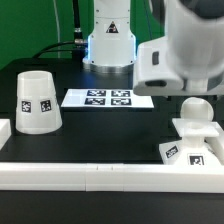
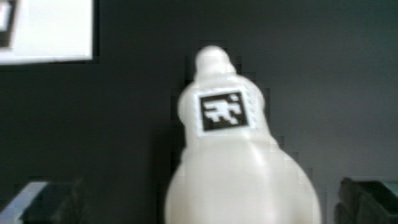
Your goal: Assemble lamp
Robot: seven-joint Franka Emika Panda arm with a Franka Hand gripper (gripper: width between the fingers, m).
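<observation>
The white bulb (image 1: 196, 112) is at the exterior view's right, lying on its side, next to the flat square base (image 1: 186, 152) with its tags. The bulb is not seated in the base. The tapered shade (image 1: 38, 102) stands apart at the exterior view's left. My gripper's white hand (image 1: 175, 55) hangs just above the bulb, and its fingers are hard to make out there. In the wrist view the gripper (image 2: 210, 198) is open. Its dark fingertips (image 2: 43, 202) stand on either side of the tagged bulb (image 2: 222, 140), with a gap on each side.
The marker board (image 1: 108, 98) lies mid-table behind the parts. A long white rail (image 1: 100, 176) runs along the front edge, with another rail end at the exterior view's left (image 1: 4, 130). A white flat patch (image 2: 50, 30) shows in the wrist view, and I cannot tell what it is.
</observation>
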